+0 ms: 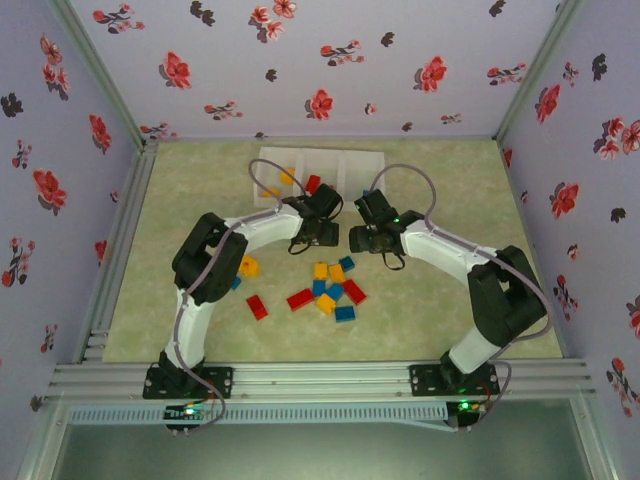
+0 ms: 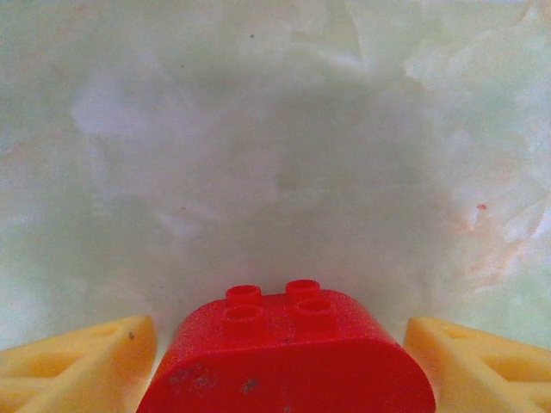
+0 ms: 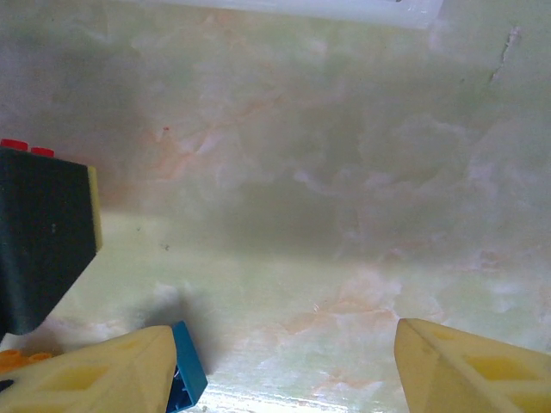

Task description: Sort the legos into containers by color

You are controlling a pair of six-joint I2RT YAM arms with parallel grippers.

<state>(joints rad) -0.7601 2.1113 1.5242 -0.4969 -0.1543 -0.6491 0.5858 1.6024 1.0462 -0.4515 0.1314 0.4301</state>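
Pale green marbled tabletop point(image 1: 450, 190), lilac walls with red flowers point(image 1: 300, 60), aluminium rail along near edge point(image 1: 320, 378)

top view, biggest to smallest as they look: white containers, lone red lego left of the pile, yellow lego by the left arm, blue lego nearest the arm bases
1. white containers, by far
2. lone red lego, a bit longer than the rest
3. yellow lego and blue lego: look about alike, not ranked
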